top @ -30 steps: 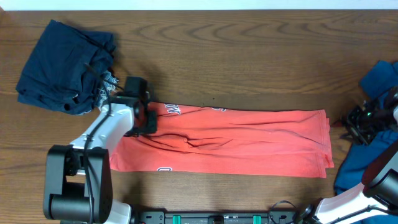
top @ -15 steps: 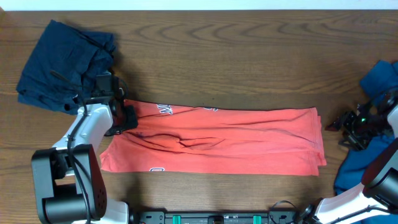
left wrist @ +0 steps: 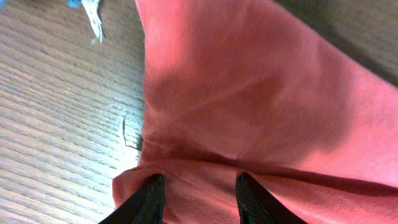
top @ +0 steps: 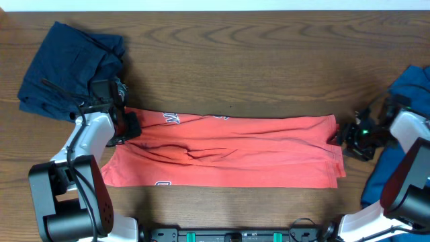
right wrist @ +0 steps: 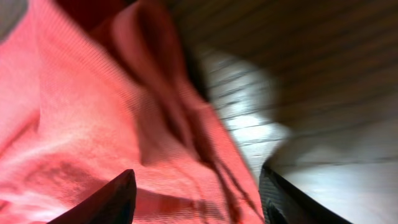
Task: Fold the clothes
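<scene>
A red garment [top: 235,151] lies stretched out long across the middle of the wooden table. My left gripper [top: 127,128] is at its upper left corner. In the left wrist view the fingers [left wrist: 199,193] are parted over a bunched fold of the red fabric [left wrist: 249,93]. My right gripper [top: 339,138] is at the garment's right edge. In the right wrist view its fingers [right wrist: 196,199] are spread wide over the layered red edge [right wrist: 93,124], with bare table beside it.
A pile of dark navy clothing [top: 67,70] lies at the back left, close to my left arm. Blue clothing [top: 406,87] lies at the right table edge behind my right arm. Bare wooden table [top: 255,60] stretches behind the garment.
My left gripper has moved left and dragged the red garment left with it. My right gripper has moved left from the blue clothing to the garment's right edge.
</scene>
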`<action>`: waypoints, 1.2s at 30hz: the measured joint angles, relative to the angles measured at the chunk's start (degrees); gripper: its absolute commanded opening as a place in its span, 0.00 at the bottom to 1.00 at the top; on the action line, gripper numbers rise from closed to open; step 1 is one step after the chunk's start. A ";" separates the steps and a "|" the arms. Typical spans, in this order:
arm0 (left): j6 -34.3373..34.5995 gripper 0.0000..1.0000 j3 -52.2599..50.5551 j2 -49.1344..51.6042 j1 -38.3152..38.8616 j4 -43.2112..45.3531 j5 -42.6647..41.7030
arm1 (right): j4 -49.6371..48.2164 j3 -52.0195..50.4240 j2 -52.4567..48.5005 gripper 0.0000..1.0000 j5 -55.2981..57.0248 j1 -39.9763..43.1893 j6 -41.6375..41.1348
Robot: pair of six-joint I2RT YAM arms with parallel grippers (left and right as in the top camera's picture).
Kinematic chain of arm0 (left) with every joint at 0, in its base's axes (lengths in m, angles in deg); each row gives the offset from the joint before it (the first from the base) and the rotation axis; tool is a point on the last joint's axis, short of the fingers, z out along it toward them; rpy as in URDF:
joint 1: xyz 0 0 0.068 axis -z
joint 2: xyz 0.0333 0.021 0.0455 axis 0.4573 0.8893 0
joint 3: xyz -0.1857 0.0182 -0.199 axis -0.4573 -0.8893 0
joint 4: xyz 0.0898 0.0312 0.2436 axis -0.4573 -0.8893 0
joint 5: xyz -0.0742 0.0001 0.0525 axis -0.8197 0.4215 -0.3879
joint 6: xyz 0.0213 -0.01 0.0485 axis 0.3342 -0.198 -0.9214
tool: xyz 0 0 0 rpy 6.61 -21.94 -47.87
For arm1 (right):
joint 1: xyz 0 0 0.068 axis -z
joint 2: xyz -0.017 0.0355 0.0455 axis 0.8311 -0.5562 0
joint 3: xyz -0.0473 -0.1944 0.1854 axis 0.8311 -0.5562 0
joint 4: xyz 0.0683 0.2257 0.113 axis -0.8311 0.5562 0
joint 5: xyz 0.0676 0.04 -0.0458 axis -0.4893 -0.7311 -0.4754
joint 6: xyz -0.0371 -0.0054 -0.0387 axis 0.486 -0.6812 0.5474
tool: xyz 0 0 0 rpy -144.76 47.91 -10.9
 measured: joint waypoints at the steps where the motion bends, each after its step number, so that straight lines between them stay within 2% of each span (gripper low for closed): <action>1: -0.02 0.40 0.22 0.00 0.00 0.00 0.00 | -0.13 -0.26 0.26 0.55 0.85 -1.07 0.04; 8: 0.00 0.39 0.87 0.00 0.00 -0.46 -0.04 | -0.22 -1.29 0.63 0.31 3.28 -3.15 0.55; 11: 0.00 0.40 0.87 0.00 0.00 -0.48 -0.07 | -0.17 -1.73 0.61 0.12 3.32 -3.15 0.83; 14: 0.00 0.39 0.87 0.00 0.00 -0.74 -0.20 | -0.55 -2.16 0.55 0.01 2.54 -3.15 0.72; 19: 0.00 0.39 1.05 0.00 0.00 -2.08 -0.20 | -0.31 -2.01 0.52 0.01 1.95 -2.95 0.55; 26: 0.00 0.39 6.47 -1.05 0.00 -9.53 -0.22 | 3.91 0.26 0.98 0.01 3.32 -1.97 -2.97; 30: 0.00 0.39 11.32 -4.35 0.00 -13.81 -0.22 | 8.74 4.04 4.26 0.01 6.69 -0.02 -6.14; 36: 0.00 0.39 13.42 -10.67 0.00 -14.93 -0.22 | 11.76 8.70 8.11 0.01 9.46 0.83 -7.74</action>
